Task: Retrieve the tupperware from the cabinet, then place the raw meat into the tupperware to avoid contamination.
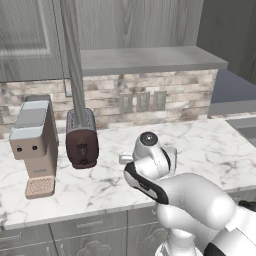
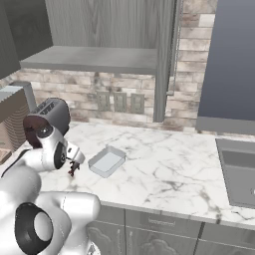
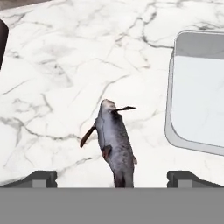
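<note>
The first half of the task looks done: the clear, shallow rectangular plastic tupperware [image 2: 106, 161] sits on the white marble counter [image 2: 164, 169], out of the wide grey wood-grain wall cabinet [image 2: 107, 30], whose door stands open over a bare flat shelf. The second half is left: the raw meat, a small grey whole fish with dark fins [image 3: 114, 144], lies on the marble and not in the container.

In the hand view, going left to right, the fish lies at about 6 o'clock, head toward 12, and the tupperware sits at 3 o'clock, just beside it but apart. The two-finger gripper [image 3: 112, 178] hangs directly over the fish's tail, jaws spread wide, one tip on either side, gripping nothing.

Counted: one beige boxy coffee machine [image 1: 34, 145] at 9 o'clock of the left base view, one dark red toaster with a grey top [image 1: 81, 140] beside it, one fish, one tupperware, several cabinets, and three grey wall sockets [image 2: 119, 102] on the brick backsplash.
</note>
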### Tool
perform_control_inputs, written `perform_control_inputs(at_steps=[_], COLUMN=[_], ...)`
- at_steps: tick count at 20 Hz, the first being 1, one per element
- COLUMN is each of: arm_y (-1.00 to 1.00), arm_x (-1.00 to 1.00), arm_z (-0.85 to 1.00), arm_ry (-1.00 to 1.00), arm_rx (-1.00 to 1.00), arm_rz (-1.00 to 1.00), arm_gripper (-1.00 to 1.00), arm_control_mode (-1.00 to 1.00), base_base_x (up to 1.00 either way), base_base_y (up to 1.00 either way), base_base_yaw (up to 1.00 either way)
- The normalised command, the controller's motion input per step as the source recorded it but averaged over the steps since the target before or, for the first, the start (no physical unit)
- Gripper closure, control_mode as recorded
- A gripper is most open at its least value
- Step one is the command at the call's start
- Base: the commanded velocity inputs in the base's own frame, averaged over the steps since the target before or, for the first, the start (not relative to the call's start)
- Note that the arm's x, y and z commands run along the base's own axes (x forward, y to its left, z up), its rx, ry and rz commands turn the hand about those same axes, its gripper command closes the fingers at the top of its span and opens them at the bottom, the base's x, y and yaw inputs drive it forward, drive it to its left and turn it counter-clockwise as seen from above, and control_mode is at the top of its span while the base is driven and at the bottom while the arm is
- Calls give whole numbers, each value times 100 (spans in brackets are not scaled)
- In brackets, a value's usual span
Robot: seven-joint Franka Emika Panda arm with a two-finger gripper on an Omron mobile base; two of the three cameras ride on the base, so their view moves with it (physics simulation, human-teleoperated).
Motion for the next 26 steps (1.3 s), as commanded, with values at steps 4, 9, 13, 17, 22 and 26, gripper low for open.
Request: perform_control_inputs(at_steps=[4, 9, 13, 17, 22, 26], arm_y=[0, 0, 0, 3, 1, 0], arm_x=[17, 15, 12, 11, 13, 14], arm_z=[-18, -19, -19, -19, -19, -20], arm_ry=[4, 3, 1, 0, 0, 0], arm_rx=[0, 0, 0, 0, -1, -3], arm_rz=[0, 0, 0, 0, 0, 0], arm_gripper=[-100, -100, -100, -100, -100, -100], arm_control_mode=[-100, -100, -100, -100, -100, -100], base_base_x=[0, 0, 0, 0, 0, 0], base_base_y=[0, 0, 0, 0, 0, 0], base_base_yaw=[0, 0, 0, 0, 0, 0])
